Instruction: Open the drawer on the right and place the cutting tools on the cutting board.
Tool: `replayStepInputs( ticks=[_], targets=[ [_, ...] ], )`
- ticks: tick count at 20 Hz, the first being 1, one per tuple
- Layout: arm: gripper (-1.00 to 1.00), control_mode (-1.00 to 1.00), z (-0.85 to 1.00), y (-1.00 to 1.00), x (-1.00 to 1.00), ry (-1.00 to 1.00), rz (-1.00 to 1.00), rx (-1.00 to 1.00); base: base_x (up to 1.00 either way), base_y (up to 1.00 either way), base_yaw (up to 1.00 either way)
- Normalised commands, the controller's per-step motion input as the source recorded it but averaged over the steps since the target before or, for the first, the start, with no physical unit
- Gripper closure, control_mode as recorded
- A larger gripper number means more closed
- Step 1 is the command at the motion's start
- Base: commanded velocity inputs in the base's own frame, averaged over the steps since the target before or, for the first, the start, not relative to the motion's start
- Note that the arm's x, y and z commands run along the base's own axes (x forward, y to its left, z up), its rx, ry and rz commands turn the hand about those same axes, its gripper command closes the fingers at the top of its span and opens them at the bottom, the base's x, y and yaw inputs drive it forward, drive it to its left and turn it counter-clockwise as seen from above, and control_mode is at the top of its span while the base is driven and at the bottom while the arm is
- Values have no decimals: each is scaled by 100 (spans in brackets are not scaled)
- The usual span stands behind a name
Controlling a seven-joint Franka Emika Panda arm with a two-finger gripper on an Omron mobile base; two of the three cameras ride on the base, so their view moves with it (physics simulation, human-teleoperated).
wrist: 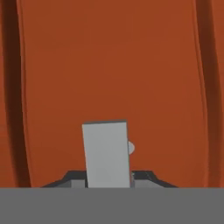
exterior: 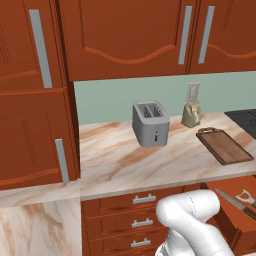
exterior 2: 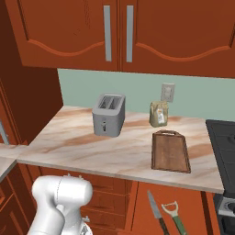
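Note:
The drawer (exterior: 235, 212) (exterior 2: 188, 204) stands pulled out below the counter's right end. In it lie the cutting tools: a slim grey-bladed knife (exterior: 229, 198) (exterior 2: 155, 210) and a green-handled peeler (exterior: 246, 196) (exterior 2: 175, 216), side by side. The dark brown cutting board (exterior: 225, 146) (exterior 2: 170, 151) rests bare on the counter, just above the drawer. In the hand view my gripper (wrist: 107, 180) is shut on a silver bar handle (wrist: 106, 153) against a reddish-brown wooden front (wrist: 109, 65), a dark fingertip (wrist: 72, 180) at each side of the bar.
A grey toaster (exterior: 150, 123) (exterior 2: 109, 114) stands mid-counter, and a tan packet (exterior: 191, 114) (exterior 2: 159, 114) stands against the wall behind the board. A dark stovetop (exterior: 245, 120) (exterior 2: 224, 137) borders the counter on the right. Three narrow drawer fronts (exterior: 142, 222) sit left of the open drawer.

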Motion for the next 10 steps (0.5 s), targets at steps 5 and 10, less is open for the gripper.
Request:
replayStepInputs(
  ticks=[5,10],
  targets=[
    [-100,-100,20,-56,-100,1,-9,2,0,0,0],
    [-100,-100,49,-27,-98,11,-11,0,0,0,0]
  ],
)
